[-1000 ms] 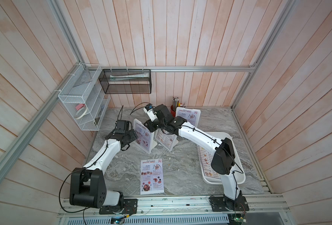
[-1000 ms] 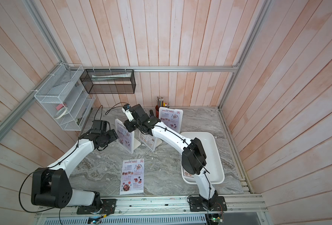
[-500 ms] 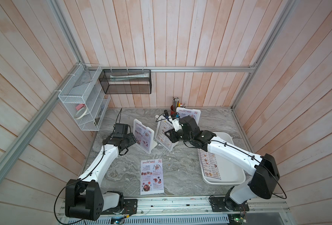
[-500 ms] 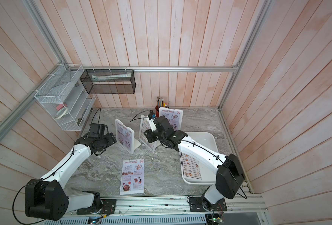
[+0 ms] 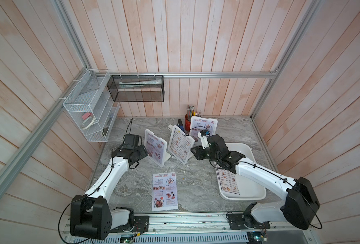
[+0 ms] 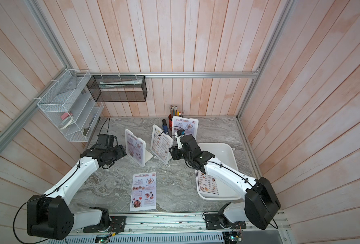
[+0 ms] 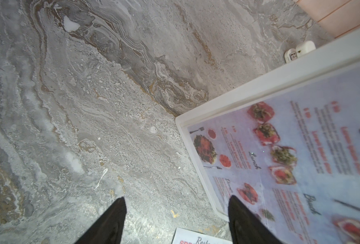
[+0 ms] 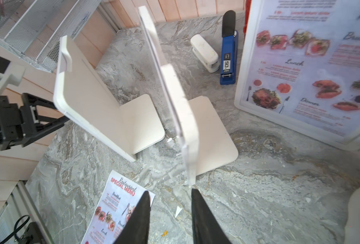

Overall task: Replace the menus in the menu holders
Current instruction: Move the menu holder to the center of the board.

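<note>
Apparently mid-swap, the left hand [image 7: 177,197] and right hand [image 8: 170,191] gape empty by the menu holders [image 8: 210,131]; next, likely, shifting the middle holder with the right hand.

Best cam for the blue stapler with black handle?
Right wrist: blue stapler with black handle is whole, close and unobstructed. In both top views it is small, partly behind the middle white plastic menu holder. Left wrist view lacks it.
</note>
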{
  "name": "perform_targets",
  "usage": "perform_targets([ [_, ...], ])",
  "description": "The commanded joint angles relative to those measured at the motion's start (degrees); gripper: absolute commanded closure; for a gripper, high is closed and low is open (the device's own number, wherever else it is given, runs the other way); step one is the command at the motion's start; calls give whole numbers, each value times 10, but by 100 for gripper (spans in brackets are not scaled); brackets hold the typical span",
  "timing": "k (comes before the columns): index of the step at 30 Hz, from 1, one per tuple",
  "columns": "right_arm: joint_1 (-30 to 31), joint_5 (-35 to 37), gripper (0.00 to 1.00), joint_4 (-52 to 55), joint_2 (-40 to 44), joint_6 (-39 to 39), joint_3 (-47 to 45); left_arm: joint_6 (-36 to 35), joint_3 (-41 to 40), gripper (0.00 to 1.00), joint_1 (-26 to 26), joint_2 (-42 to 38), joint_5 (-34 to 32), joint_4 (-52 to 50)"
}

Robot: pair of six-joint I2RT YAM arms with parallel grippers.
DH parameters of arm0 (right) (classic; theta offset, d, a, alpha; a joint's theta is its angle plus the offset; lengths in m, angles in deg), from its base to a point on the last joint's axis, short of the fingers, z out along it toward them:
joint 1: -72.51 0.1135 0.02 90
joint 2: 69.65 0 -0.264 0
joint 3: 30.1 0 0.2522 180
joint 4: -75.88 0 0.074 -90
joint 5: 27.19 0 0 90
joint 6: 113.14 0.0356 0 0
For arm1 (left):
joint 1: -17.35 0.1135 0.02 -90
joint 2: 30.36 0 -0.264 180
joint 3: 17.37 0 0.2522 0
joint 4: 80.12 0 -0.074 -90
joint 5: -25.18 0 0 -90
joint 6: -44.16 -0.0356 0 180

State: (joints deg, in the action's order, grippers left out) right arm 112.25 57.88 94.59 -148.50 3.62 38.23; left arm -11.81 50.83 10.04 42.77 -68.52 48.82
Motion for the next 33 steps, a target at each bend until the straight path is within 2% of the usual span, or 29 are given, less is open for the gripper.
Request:
perform_targets([
  [1, -14, 8, 66, -43, -18, -10, -5, -12, 14, 22, -4, -17, -12, -14],
  [14, -20, -18, 62, -107, -63, -26, -5, -13, 16, 22, -4, -15, -16, -21],
  [23, -20, -12, 76, -130, -111, -50, 26, -12, 18, 22, -5, -21, -17, -23],
  [33, -22, -12, 79, -154, -186, -105, 92, -13, 33, 22, -7, -13, -15, -25],
])
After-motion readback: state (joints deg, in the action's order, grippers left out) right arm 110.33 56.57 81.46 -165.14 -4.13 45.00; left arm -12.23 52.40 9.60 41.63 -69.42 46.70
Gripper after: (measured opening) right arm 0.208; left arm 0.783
